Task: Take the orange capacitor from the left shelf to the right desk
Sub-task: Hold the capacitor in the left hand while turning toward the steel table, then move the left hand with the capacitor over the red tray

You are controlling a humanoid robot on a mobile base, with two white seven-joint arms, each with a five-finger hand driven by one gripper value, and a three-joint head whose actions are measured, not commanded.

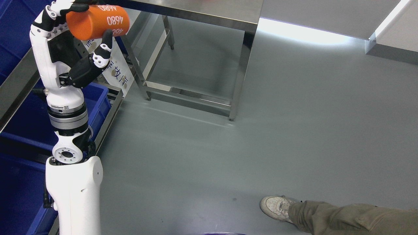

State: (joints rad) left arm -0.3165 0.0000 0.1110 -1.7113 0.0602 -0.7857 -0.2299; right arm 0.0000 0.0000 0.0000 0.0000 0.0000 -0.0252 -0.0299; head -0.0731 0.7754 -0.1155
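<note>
So right now my left hand (pixel 70 36) is wrapped around the orange capacitor (pixel 97 22), up in the top left corner of my view. Fingers (pixel 58 8) curl over the top of it and my thumb (pixel 102 52) presses up from underneath, so it's properly clamped between them. The thing is a fat orange cylinder lying roughly on its side, with white "4680" print repeated along it. It's held in the air, not resting on anything.

My arm comes up from the bottom left, white shell with black joints, standing nearly vertical alongside the shelf (pixel 19 81). That shelf has a metal frame and blue bins (pixel 98 101) in it, one just behind my wrist and more lower down at the left edge. A white label with printed characters (pixel 119 73) hangs on the shelf frame right below the capacitor.

Just right of my hand is a steel table (pixel 209 14), its legs and lower crossbars standing on the grey floor (pixel 261 137). Bottom right, a person's leg (pixel 346 218) in olive trousers and a white sneaker (pixel 276 206) pokes in, well apart from me.
</note>
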